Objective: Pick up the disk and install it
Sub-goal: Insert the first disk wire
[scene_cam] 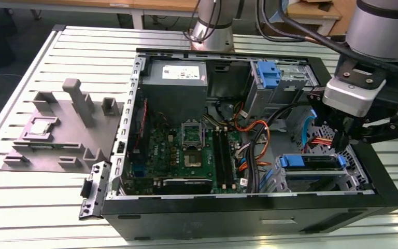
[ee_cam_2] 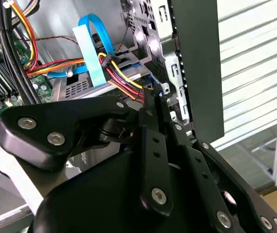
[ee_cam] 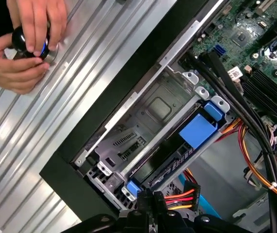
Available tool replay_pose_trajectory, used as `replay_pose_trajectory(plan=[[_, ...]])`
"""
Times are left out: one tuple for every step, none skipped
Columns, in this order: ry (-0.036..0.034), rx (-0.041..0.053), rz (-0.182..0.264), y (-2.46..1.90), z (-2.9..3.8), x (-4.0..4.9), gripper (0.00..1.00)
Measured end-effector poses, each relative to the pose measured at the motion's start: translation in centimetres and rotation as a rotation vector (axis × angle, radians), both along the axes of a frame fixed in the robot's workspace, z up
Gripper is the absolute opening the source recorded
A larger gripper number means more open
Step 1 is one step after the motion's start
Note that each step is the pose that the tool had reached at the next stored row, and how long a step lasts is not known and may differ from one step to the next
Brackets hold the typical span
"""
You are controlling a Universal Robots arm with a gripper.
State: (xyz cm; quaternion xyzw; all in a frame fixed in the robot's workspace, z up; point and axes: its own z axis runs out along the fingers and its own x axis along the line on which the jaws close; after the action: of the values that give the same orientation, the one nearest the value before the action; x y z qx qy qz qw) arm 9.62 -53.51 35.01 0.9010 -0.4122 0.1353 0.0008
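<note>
Blue carrier frame marks the disk (ee_cam: pixel 187 141), seated in the drive cage (ee_cam: pixel 143 116) just ahead of the fingers (ee_cam: pixel 148 201), long axis running along the cage beside the case wall (ee_cam: pixel 128 82). Its body is mostly hidden by the cage. Fingers appear narrow, pinching a cable connector (ee_cam: pixel 179 196). A person's hands (ee_cam: pixel 24 43) rest on the worktop (ee_cam: pixel 12 160) beyond the wall
</note>
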Motion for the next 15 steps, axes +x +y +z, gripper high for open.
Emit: replay_pose_trajectory(plan=[[0.0, 0.0, -0.014, 0.0, 0.0, 0.0, 0.17], [0.0, -0.0001, -0.028, 0.0, 0.0, 0.0, 0.17], [0.0001, -0.0001, -0.042, 0.0, 0.0, 0.0, 0.17], [0.0001, -0.0002, -0.054, 0.0, -0.01, 0.0, 0.17], [0.0002, 0.0002, -0.064, 0.0, -0.01, 0.0, 0.17], [0.0004, 0.0019, -0.072, 0.0, -0.01, 0.0, 0.17], [0.0011, 0.0054, -0.078, 0.0, 0.0, 0.0, 0.17], [0.0022, 0.0116, -0.084, 0.0, -0.01, 0.0, 0.17], [0.0058, 0.029, -0.097, 0.0, -0.01, 0.0, 0.17], [0.0132, 0.061, -0.119, 0.0, -0.02, -0.02, 0.17], [0.0134, 0.0628, -0.128, -0.01, -0.05, -0.02, 0.17], [0.0131, 0.0628, -0.141, -0.01, -0.06, -0.02, 0.17], [0.0125, 0.0629, -0.159, -0.02, -0.08, -0.02, 0.17], [0.012, 0.0631, -0.176, -0.02, -0.11, -0.02, 0.17], [0.0114, 0.0632, -0.194, -0.02, -0.13, -0.02, 0.17]])
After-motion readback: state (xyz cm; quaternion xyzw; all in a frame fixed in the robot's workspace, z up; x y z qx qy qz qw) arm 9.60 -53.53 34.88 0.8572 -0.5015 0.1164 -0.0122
